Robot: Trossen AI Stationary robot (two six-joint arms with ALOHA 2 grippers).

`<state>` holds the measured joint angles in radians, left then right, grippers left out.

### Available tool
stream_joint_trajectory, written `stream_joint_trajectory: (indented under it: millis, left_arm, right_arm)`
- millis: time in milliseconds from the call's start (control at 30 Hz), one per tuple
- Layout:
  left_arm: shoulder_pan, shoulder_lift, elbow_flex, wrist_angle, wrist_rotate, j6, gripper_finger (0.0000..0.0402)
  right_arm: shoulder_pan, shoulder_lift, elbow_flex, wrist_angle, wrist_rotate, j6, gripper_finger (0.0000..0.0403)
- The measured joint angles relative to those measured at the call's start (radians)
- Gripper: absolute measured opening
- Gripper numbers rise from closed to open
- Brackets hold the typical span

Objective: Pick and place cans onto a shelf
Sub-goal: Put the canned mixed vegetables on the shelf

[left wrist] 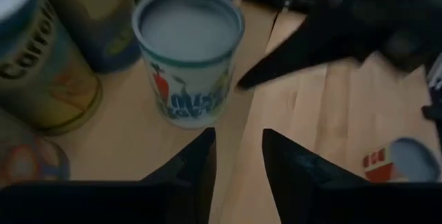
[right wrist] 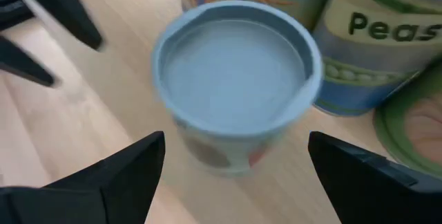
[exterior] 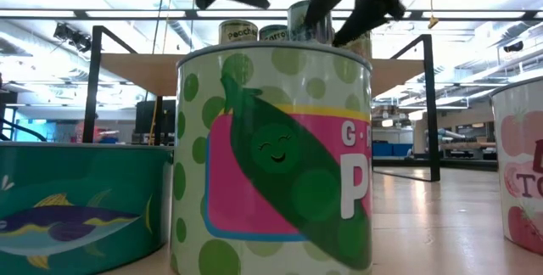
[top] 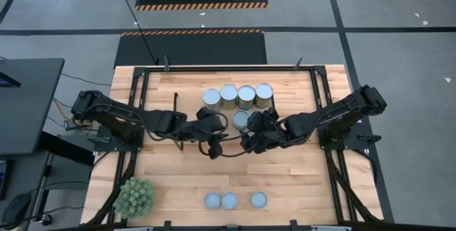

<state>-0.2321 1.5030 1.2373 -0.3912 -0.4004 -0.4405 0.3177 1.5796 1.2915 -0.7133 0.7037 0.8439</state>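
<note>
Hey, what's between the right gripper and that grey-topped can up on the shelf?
Nothing: in the right wrist view, the right gripper has open jaws on either side of the grey-topped can, with only bare shelf between.

We counted eight cans (top: 241, 121): four silver-topped in a row, four blue-grey-topped; one shelf (top: 235, 88), one plant ball (top: 135, 196), two arms.

Two matt black arms fill the middle of the high view, the left arm (top: 117, 117) from centre-left, the right arm (top: 342, 113) from centre-right, each built of chunky jointed segments. Black cables loop beneath them. Their jaws are dark, tapering wedge-shaped blades.
</note>
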Motion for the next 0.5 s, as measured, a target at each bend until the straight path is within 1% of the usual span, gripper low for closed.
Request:
stream_joint_trajectory:
  millis: [100,300,500]
  left_arm:
    - [0.001,0.025,0.000,-0.003,0.005,0.000,0.0143]
    - [0.017,0.072,-0.001,0.020,0.031,0.025,0.0192]
    - [0.052,0.104,-0.001,0.028,0.020,0.029,0.0201]
  right_arm:
    - [0.018,-0.037,0.000,-0.032,-0.005,0.003,0.0361]
    - [0.023,-0.115,0.000,-0.142,-0.093,0.032,0.0350]
    - [0.039,-0.176,0.000,-0.199,-0.150,0.047,0.0348]
